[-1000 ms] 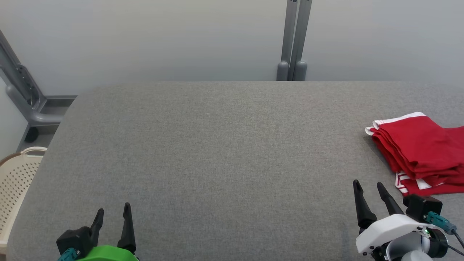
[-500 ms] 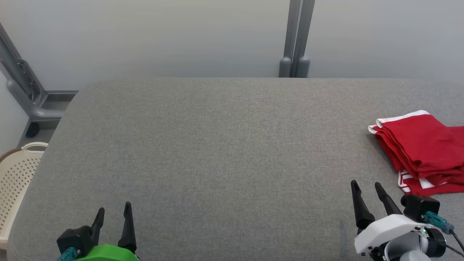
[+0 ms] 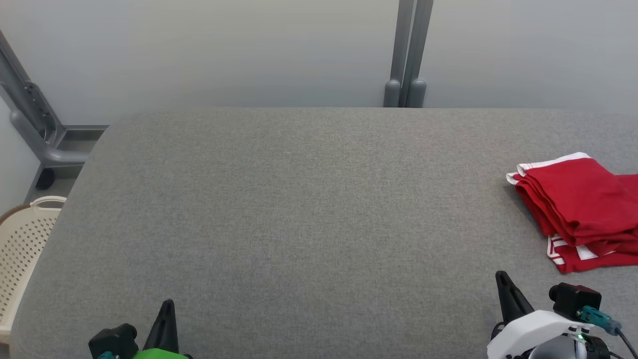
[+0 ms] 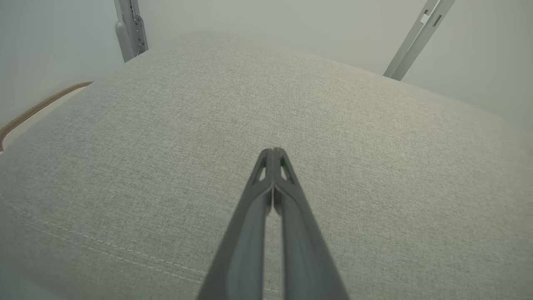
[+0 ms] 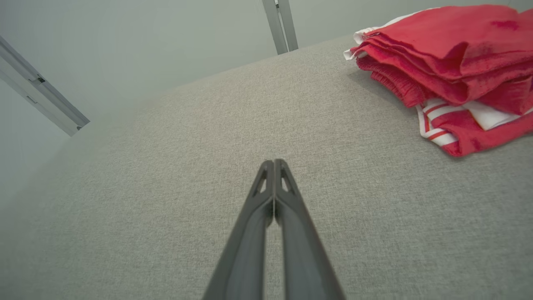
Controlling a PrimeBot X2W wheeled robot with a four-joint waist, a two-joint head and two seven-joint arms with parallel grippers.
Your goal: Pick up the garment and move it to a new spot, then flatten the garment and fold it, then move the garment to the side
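A red garment with white trim (image 3: 580, 207) lies folded in a stack at the far right of the grey table (image 3: 299, 199); the right wrist view shows the garment (image 5: 449, 71) at its upper right. My right gripper (image 3: 502, 277) sits low at the table's front right, short of the garment, shut with its fingertips (image 5: 273, 163) pressed together on nothing. At the front left my left gripper (image 3: 168, 304) is likewise shut and empty, its fingertips (image 4: 272, 151) meeting over bare fabric.
A cream perforated laundry basket (image 3: 22, 249) stands beside the table's left edge. Grey metal posts (image 3: 406, 55) rise behind the far edge, and a slanted grey frame (image 3: 30, 124) stands at the back left.
Both grippers have gone from open to shut and drawn back toward the bottom of the head view. The head camera shifted slightly a second ago. The garment has stayed put.
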